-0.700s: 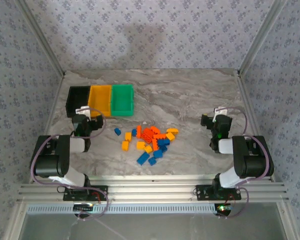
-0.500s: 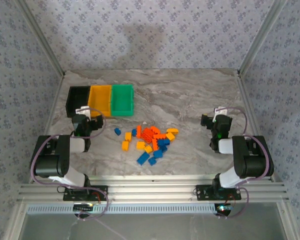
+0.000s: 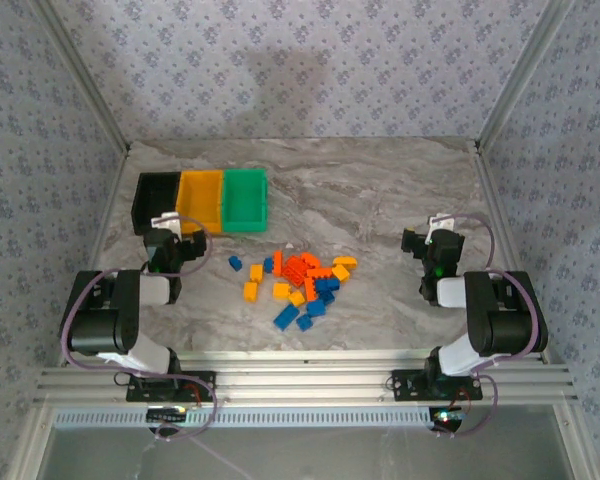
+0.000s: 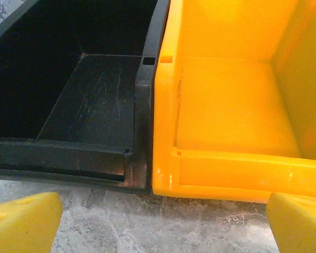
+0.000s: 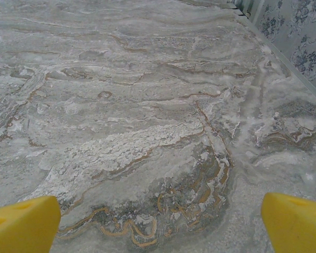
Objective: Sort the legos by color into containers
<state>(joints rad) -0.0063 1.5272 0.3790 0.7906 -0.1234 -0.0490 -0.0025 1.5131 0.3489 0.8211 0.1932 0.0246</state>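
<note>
Marble-grey table (image 3: 380, 190) carried everything. Legos (image 3: 302, 285) lay as one loose heap at the centre of the top view, with blue, red-orange and yellow-orange mixed and none yet in a bin. I judged them dumped midway so either arm could reach.

Containers sat upper left as a joined row: black bin (image 3: 155, 200), yellow bin (image 3: 201, 198), green bin (image 3: 245, 198), open tops up for dropping. The left wrist view showed nothing inside the black and yellow ones.

Left gripper (image 4: 158, 226) faced the seam between black and yellow, fingers wide apart with nothing between them. Right gripper (image 5: 158, 226) hung over bare stone at right, well apart from the heap, fingers likewise spread and empty.

I found no brand, label or lettering legible anywhere.
</note>
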